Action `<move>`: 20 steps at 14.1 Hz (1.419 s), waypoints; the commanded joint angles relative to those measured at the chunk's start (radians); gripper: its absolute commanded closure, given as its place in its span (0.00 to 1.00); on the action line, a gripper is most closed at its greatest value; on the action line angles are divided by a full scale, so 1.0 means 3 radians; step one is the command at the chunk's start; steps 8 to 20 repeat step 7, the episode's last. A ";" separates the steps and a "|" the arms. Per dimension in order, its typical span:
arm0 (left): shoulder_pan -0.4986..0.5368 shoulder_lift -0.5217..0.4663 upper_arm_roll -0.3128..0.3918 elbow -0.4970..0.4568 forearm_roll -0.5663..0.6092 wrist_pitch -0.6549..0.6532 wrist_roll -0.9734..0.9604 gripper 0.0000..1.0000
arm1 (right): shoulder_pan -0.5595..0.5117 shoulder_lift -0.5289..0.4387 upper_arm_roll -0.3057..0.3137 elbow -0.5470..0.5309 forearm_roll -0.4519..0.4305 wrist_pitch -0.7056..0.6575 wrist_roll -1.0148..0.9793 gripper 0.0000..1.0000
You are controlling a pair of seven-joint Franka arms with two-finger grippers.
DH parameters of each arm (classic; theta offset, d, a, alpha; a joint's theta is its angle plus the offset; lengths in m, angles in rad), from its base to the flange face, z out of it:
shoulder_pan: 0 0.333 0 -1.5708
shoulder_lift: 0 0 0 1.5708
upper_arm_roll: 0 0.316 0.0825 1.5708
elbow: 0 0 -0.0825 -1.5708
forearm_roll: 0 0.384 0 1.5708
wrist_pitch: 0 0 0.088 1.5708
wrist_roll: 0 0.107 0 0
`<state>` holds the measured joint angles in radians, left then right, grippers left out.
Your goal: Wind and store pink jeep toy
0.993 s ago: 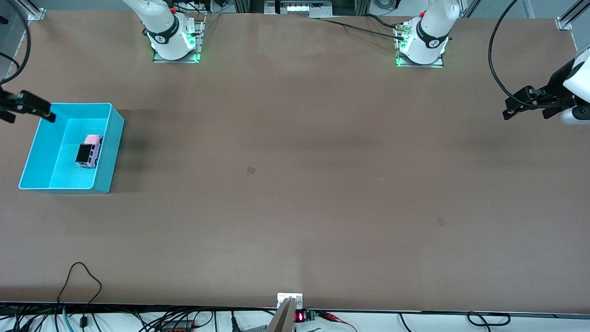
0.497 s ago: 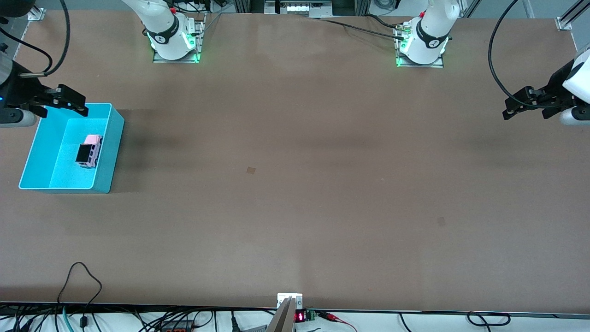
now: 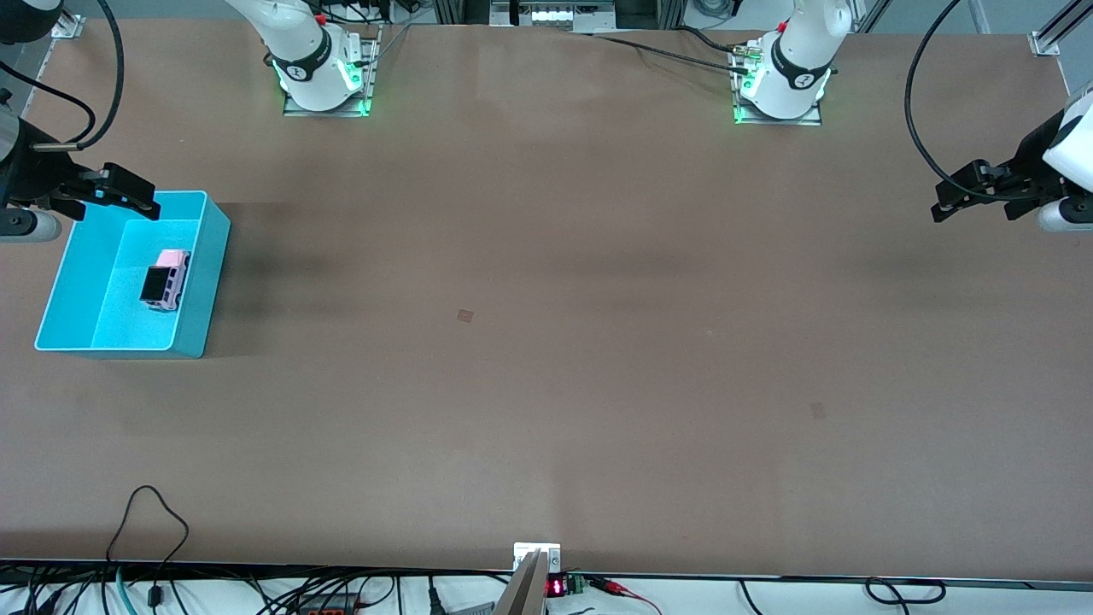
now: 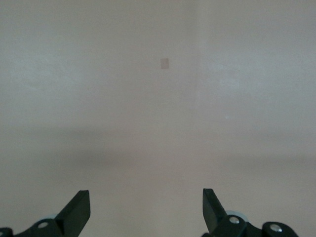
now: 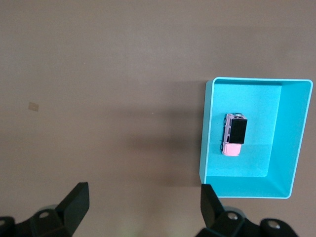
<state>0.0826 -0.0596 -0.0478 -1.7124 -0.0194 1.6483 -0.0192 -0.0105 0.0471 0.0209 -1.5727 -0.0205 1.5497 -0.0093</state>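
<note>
The pink jeep toy stands on its wheels inside the teal bin at the right arm's end of the table. Its black roof panel faces up. In the right wrist view the jeep lies close to the bin's left wall. My right gripper hangs open and empty over the bin's rim on the side toward the arm bases; its own view shows the gripper over bare table beside the bin. My left gripper waits open and empty over the left arm's end of the table, and its wrist view shows the gripper over bare tabletop.
Two small square marks lie flat on the brown table. The arm bases stand along the edge farthest from the front camera. A loose cable loops over the near edge.
My right gripper has moved a little further in above the bin's rim, then nearly stopped. The jeep, the bin and the left arm have not moved.
</note>
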 commanded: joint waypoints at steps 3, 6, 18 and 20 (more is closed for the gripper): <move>0.0031 -0.0077 -0.0004 -0.0075 -0.0048 0.0008 0.0023 0.00 | 0.0004 0.0043 0.0007 0.0083 -0.0054 -0.0068 0.0021 0.00; 0.0031 -0.0077 -0.0004 -0.0070 -0.0048 0.0008 0.0023 0.00 | 0.0004 0.0048 0.0007 0.0083 -0.0049 -0.0073 0.0021 0.00; 0.0031 -0.0077 -0.0004 -0.0075 -0.0048 0.0013 0.0023 0.00 | 0.0004 0.0048 0.0007 0.0088 -0.0039 -0.0078 0.0026 0.00; 0.0031 -0.0077 -0.0004 -0.0075 -0.0048 0.0013 0.0023 0.00 | 0.0004 0.0048 0.0007 0.0088 -0.0039 -0.0078 0.0026 0.00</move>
